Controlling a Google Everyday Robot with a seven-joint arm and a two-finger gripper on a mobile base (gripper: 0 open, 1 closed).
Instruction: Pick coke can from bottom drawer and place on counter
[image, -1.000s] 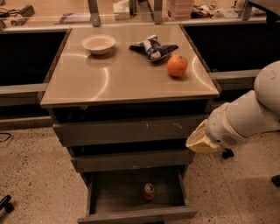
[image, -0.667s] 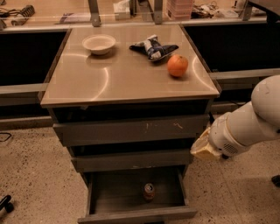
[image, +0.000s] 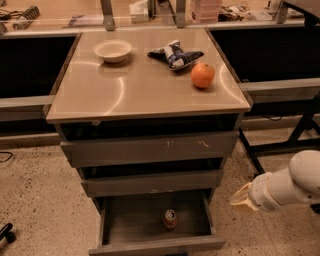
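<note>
The coke can (image: 170, 218) stands upright in the open bottom drawer (image: 131, 222), near the middle of its floor. The counter (image: 140, 87) is the tan top of the grey cabinet above it. My gripper (image: 242, 198) is at the end of the white arm, low on the right. It is beside the cabinet's right side, level with the bottom drawer and outside it, apart from the can.
On the counter are a white bowl (image: 113, 50), a blue-and-white snack bag (image: 175, 54) and an orange (image: 202, 75). The two upper drawers (image: 150, 148) stand slightly out. A black table leg (image: 300, 132) is at the right, behind the arm.
My arm and gripper have moved down and to the right, away from the cabinet's side. The can and the things on the counter have not moved.
</note>
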